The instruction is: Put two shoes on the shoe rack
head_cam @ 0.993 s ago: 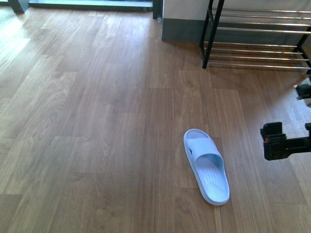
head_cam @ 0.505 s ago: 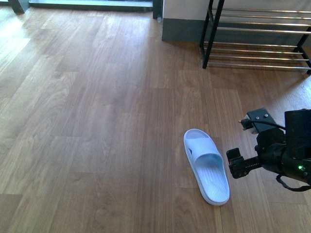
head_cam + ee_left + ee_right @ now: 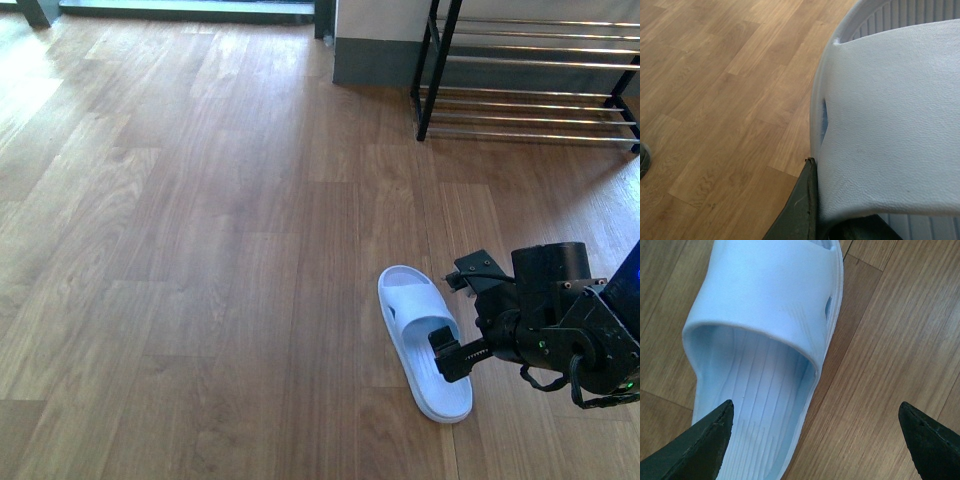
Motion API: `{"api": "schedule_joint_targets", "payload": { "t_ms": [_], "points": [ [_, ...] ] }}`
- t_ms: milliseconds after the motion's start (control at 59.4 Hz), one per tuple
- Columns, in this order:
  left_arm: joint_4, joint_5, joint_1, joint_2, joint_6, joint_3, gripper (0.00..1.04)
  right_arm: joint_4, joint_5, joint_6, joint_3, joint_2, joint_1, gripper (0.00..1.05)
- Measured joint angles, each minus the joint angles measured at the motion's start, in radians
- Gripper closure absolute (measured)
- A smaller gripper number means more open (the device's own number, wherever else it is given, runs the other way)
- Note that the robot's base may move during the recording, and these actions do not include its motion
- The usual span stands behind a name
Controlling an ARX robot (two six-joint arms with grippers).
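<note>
Front: pale blue one-strap foam slide [image 3: 425, 345] lies flat on the wood plank floor [image 3: 200, 250], close to the robot. It's well apart from the black-upright shoe rack with chrome rods [image 3: 520, 90] at far right. Long axis runs near-right to far-left, toe pointing away and slightly left, heel toward the robot. Right pincer [image 3: 452, 352] is low at the heel half. Step, my read: approach to grasp, pick-up not yet made.

Left wrist: left pincer [image 3: 807, 220] shows one dark finger tucked at the strap of a second pale blue foam slide [image 3: 890, 125], which sits clear of the floor. Reads as clamped on that strap; other finger hidden.

Right wrist: pincer is wide, nothing gripped. Fingers [image 3: 705, 445] straddle one side wall, with the ribbed footbed opening toward them and the strap ahead. Next: drop, close on wall or strap, lift level, carry to rack.
</note>
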Motion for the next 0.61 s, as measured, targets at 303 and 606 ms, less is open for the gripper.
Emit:
{"api": "schedule_joint_targets", "payload": {
  "t_ms": [303,606],
  "points": [
    [0.0,0.0,0.0,0.0,0.0,0.0,1.03,-0.037,0.008,0.055,0.067,0.025,0.016,0.09],
    [0.0,0.0,0.0,0.0,0.0,0.0,1.03,-0.089,0.01,0.062,0.126,0.034,0.027,0.09]
  ]
}}
